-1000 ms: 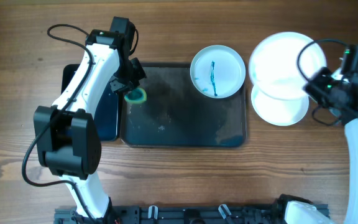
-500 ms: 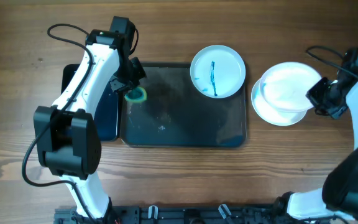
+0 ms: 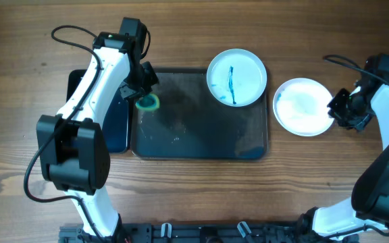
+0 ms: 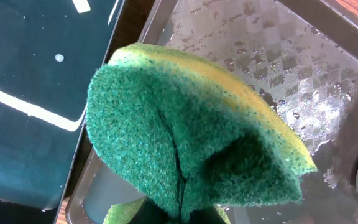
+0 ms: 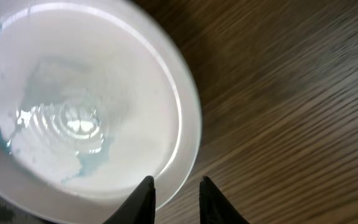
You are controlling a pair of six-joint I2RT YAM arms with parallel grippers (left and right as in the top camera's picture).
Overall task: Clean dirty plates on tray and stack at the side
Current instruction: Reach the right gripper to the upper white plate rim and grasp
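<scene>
A plate (image 3: 236, 77) with a blue-teal smear sits on the far right corner of the dark tray (image 3: 201, 128). My left gripper (image 3: 144, 94) is shut on a green and yellow sponge (image 3: 147, 102) over the tray's far left corner. In the left wrist view the sponge (image 4: 185, 137) hides the fingers (image 4: 179, 214), above the wet tray (image 4: 278, 56). Right of the tray a wiped plate (image 3: 304, 106) lies on another plate, which it almost covers. My right gripper (image 3: 341, 109) is open astride its right rim (image 5: 174, 182). Faint blue traces show on this plate (image 5: 73, 112).
A smaller glossy black tray (image 3: 96, 108) lies against the big tray's left side, under my left arm; it also shows in the left wrist view (image 4: 30, 93). Bare wooden table (image 3: 316, 175) surrounds everything. The rig's rail runs along the front edge.
My right gripper has carried the wiped plate down and leftward onto the plate beside the tray and let go of its rim. The left arm and sponge have not moved.
</scene>
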